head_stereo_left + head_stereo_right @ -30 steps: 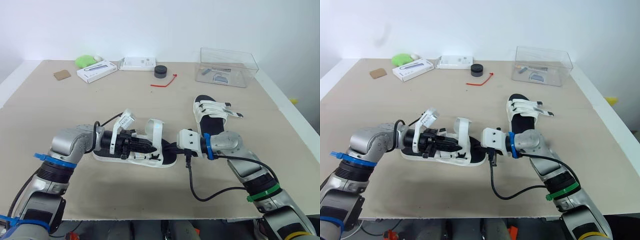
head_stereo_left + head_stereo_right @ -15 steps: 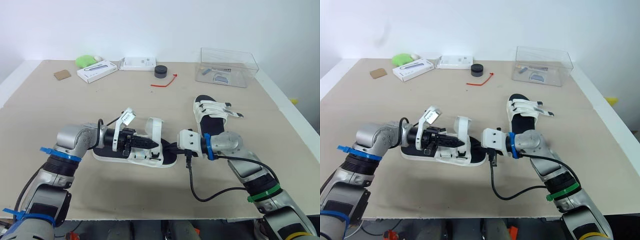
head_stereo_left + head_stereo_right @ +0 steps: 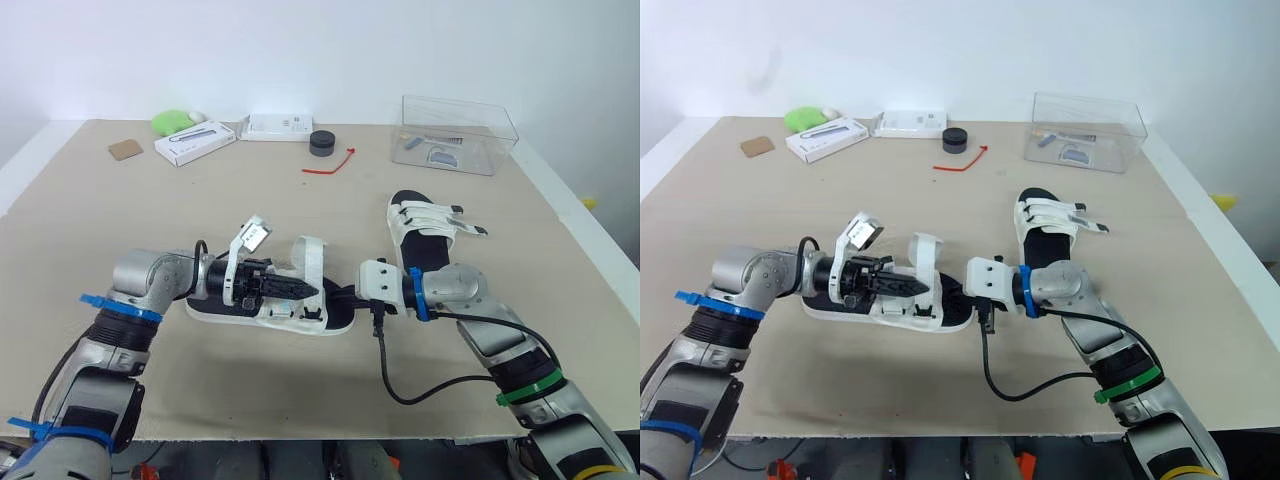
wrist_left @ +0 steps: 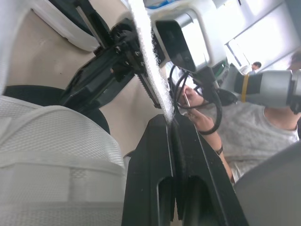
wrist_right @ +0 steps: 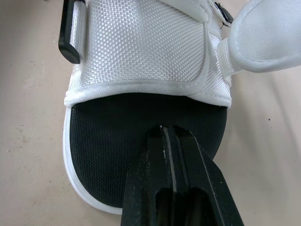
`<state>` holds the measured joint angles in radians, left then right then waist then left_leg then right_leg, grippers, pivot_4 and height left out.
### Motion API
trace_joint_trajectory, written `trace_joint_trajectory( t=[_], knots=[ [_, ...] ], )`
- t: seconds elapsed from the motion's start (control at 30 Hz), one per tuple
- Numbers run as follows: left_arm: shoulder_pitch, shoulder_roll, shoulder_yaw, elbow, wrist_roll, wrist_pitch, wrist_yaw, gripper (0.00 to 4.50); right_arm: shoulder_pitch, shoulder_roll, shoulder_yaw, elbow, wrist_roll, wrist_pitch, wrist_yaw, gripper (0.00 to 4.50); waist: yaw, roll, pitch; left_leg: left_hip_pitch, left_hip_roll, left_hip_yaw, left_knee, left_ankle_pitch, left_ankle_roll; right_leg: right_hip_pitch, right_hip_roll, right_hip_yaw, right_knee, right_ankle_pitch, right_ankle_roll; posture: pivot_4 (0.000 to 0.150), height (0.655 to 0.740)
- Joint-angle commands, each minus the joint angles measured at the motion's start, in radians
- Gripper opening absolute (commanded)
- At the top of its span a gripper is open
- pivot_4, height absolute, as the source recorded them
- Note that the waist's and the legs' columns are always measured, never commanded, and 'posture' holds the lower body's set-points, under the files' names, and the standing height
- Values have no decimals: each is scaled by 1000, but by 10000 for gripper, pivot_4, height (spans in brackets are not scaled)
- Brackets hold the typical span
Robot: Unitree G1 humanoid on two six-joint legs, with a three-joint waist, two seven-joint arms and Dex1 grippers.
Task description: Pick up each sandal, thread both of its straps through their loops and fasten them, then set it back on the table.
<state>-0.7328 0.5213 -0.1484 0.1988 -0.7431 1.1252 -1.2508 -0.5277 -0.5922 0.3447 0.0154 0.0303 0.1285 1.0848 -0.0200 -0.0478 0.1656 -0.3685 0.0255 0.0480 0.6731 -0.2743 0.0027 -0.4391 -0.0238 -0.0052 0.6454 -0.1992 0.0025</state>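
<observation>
A white sandal with a black footbed [image 3: 222,311] lies at the table's near middle. One white strap [image 3: 310,257] stands up in an arch over it. My left gripper [image 3: 305,291] reaches across the sandal from the left, shut on a thin white strap [image 4: 146,56]. My right gripper [image 3: 346,296] comes in from the right, shut, its tip resting on the black footbed [image 5: 108,141] at the sandal's end, just short of the white mesh band [image 5: 141,47]. A second white sandal [image 3: 428,226] lies further back on the right with its straps across it.
Along the far edge stand a clear plastic box [image 3: 457,133], a black round puck [image 3: 321,143], a red cord [image 3: 331,165], two white boxes [image 3: 194,142] [image 3: 275,126], a green lump [image 3: 172,122] and a brown square [image 3: 125,150]. A person [image 4: 263,136] sits off past my right arm.
The left gripper has closed and its wrist has turned a little. The right gripper and both sandals have stayed in place.
</observation>
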Motion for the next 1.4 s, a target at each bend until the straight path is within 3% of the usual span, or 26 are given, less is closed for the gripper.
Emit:
trace_joint_trajectory(
  t=[0.03,0.7,1.4],
  knots=[
    [-29,0,25,2,5,-26,-7,642,31,-29,26,32,-47,26,10,0,0,0,0,0,0,0,0,0,0,0,0,0,0,0,0,1500,7400],
    [31,45,-79,-54,82,-93,-55,642,38,-30,26,23,-45,35,7,0,0,0,0,0,0,0,0,0,0,0,0,0,0,0,0,1500,7400],
    [-8,18,-75,-13,128,-142,-67,642,44,-30,26,17,-45,40,3,0,0,0,0,0,0,0,0,0,0,0,0,0,0,0,0,1500,7400]
  ],
)
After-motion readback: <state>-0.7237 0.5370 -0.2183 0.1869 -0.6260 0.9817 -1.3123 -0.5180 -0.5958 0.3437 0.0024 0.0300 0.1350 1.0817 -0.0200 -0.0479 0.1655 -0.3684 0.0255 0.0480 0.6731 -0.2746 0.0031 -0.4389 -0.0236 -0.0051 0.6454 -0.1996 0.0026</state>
